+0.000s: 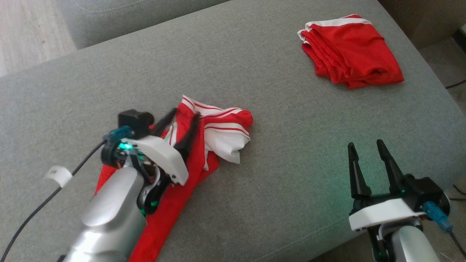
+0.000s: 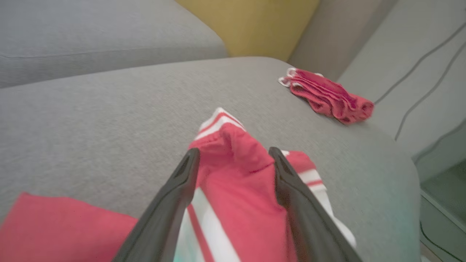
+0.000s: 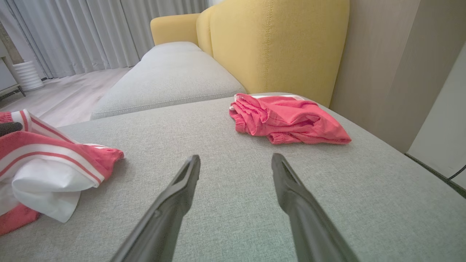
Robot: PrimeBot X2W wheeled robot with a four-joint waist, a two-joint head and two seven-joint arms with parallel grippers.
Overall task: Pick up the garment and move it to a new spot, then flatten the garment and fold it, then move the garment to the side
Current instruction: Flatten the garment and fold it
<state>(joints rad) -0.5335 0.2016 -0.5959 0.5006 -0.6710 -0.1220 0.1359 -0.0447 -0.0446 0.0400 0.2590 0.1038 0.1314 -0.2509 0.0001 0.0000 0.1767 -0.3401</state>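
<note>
Our left claw point(image 1: 186, 112) is released, spread astride the crumpled red-and-white striped fabric garment point(image 1: 225, 131), which lies on the grey woven sofa cushion point(image 1: 273, 174) at our near left. Our right claw point(image 1: 366, 143) is released too, holding nothing, over the cushion's near right edge. A folded red cloth with white trim point(image 1: 353, 54) lies well apart, at the far right.

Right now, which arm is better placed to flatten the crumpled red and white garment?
Left: the left claw stands open astride the crumpled red and white garment; the right claw hovers open, well apart.
</note>
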